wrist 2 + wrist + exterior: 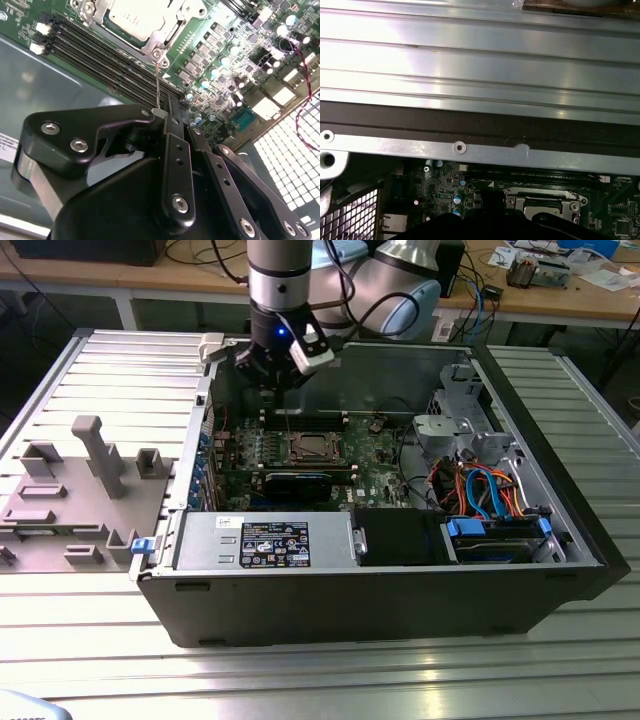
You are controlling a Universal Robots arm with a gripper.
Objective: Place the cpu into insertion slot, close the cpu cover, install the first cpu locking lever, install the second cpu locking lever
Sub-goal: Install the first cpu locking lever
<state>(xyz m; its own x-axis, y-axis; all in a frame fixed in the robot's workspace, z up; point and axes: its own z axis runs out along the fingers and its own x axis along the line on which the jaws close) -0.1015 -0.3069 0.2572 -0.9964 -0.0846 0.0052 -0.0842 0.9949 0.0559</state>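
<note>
The insertion slot sits mid-board on the green motherboard inside the open computer case. In the second wrist view the cpu shows its silver top through the window of the cpu cover, which lies flat over it. A thin wire cpu locking lever rises from the socket's corner to my fingertips. My gripper is shut, and the lever's end sits pinched at its tip. In the exterior view the gripper hangs above the board's far side. The socket also appears in the first wrist view.
Long black memory slots run beside the socket. A black graphics card and a grey power supply lie nearer the front. Coloured cables fill the case at the exterior view's right. A grey fixture stands outside at the left.
</note>
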